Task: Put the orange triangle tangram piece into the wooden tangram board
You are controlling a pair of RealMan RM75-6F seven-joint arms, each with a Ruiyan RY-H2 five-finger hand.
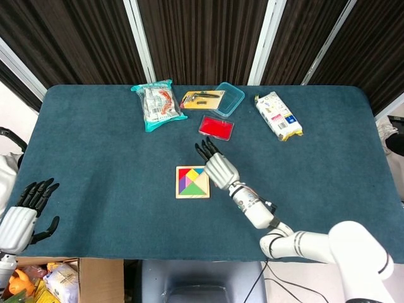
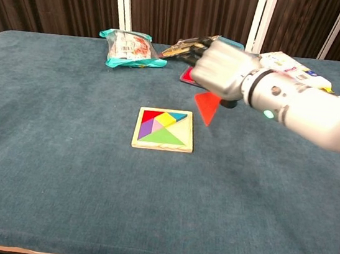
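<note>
My right hand (image 2: 224, 71) holds the orange triangle (image 2: 206, 107) in the air, point hanging down, just right of and above the wooden tangram board (image 2: 164, 129). In the head view the right hand (image 1: 218, 168) overlaps the board's (image 1: 191, 182) right edge and hides the triangle. The board lies flat on the blue cloth with coloured pieces in it. My left hand (image 1: 25, 211) rests open at the table's near left corner, far from the board.
At the back lie a teal snack bag (image 1: 158, 103), a clear plastic box (image 1: 226, 98) with a yellow packet (image 1: 202, 99) beside it, a red flat lid (image 1: 216, 127) and a white packet (image 1: 278, 115). A cardboard box (image 1: 69, 279) sits below the table's left edge.
</note>
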